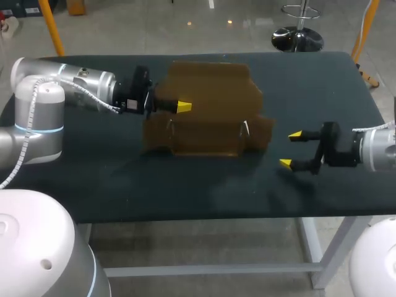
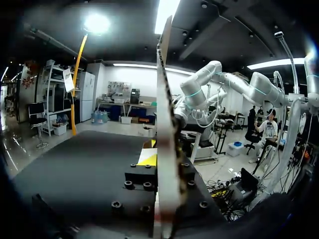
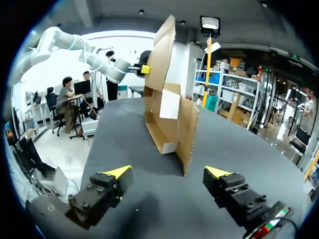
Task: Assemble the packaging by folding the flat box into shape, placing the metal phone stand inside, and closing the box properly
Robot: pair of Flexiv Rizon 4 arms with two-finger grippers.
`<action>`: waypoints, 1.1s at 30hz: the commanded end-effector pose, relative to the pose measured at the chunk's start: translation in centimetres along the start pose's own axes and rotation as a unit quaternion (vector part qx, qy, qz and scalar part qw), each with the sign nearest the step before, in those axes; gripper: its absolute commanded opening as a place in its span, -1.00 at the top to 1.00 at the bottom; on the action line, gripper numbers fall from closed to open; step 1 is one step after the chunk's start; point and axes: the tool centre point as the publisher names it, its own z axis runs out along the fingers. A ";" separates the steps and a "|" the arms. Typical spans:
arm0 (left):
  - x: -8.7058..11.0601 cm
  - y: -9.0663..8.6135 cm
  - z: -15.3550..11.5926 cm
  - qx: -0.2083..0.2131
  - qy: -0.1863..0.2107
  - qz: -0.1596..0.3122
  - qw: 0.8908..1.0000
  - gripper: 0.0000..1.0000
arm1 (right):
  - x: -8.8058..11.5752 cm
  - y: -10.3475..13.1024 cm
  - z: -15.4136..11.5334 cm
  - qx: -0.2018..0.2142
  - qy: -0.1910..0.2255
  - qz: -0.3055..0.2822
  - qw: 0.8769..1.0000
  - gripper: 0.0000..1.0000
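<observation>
Item: left arm (image 1: 74, 86), silver, white joints. Enters from the left side and lies stretched level over the rear left of the dark table top (image 1: 185, 185), wrist pointing toward mid-table. Left gripper (image 1: 182, 106) (image 2: 164, 162): fingers narrow, clamped from both sides on the left edge of a tall panel of the brown cardboard box, part-folded (image 1: 210, 117). In the left wrist view that panel (image 2: 163, 89) shows edge-on, rising straight up between the black finger blocks, w/ one yellow tip seen beside it. Item: right arm (image 1: 377, 148). Enters from the right side, low over the table, wrist level, pointing left toward the box. Right gripper (image 1: 291, 148) (image 3: 166, 172): fingers spread wide, holding nothing, apart from the card. Item: box, mid-table toward the rear. It stands on the table top w/ the large panel raised and the lower flaps bent fwd toward the front edge. Pos. rel. to the right gripper: ahead of the open fingers, near, not touching. In the right wrist view the box (image 3: 172, 124) stands upright just ahead, its inside facing the gripper, and the left gripper (image 3: 144, 69) holds the tall panel's far edge high up.
</observation>
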 end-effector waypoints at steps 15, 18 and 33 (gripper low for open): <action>-0.1 0.3 0.1 0.001 0.002 0.000 1.000 1.00 | -3.2 0.5 5.0 -0.035 0.020 -0.001 0.999 -1.00; -0.1 0.3 0.1 0.001 0.002 0.000 1.000 1.00 | -3.3 0.6 5.4 -0.040 0.019 0.002 0.999 -1.00; -0.1 0.3 0.1 0.001 0.002 0.000 1.000 1.00 | -3.3 1.4 7.2 -0.047 0.022 0.002 0.999 0.18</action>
